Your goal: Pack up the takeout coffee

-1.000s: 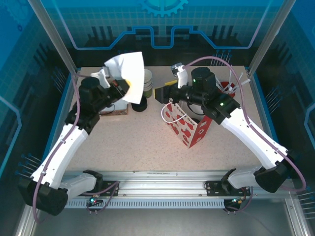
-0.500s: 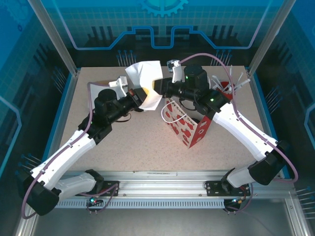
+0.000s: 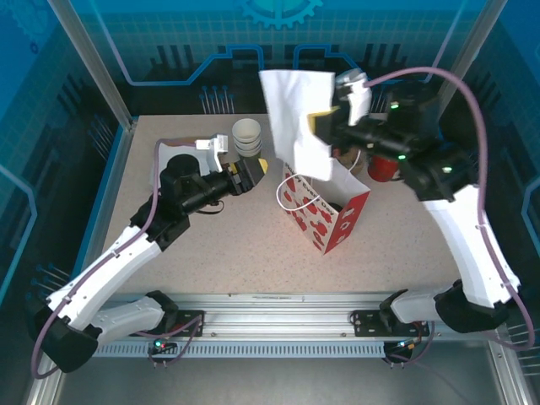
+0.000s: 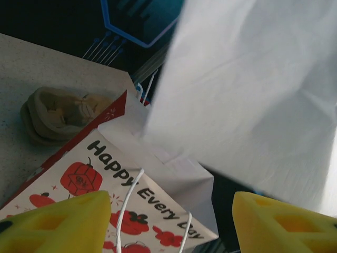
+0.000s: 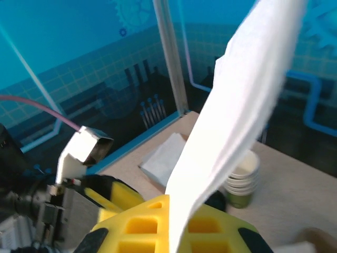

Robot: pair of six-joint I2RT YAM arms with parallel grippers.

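Note:
The takeout coffee is hidden. My right gripper (image 3: 325,122) (image 5: 171,211) is shut on a white paper sheet (image 3: 295,118) (image 5: 237,105) and holds it up above the open gift bag (image 3: 325,215), which is white with red prints. The sheet (image 4: 253,79) hangs in front of my left wrist camera, over the bag (image 4: 131,174). To the left of the bag my left gripper (image 3: 249,171) (image 4: 168,226) is open, with nothing between its yellow fingers. It points at the bag's "Happy Every Day" side.
A stack of lidless green cups (image 3: 247,137) (image 5: 242,179) stands behind my left gripper, with something black (image 5: 216,200) beside it. A pile of white napkins (image 5: 166,155) lies at the back left. A red holder (image 3: 384,167) stands behind the bag. A beige crumpled thing (image 4: 58,113) lies by the bag.
My left gripper carried the white sheet toward the bag, let it go and opened. My right gripper shut on the sheet and lifted it up and right, above the bag.

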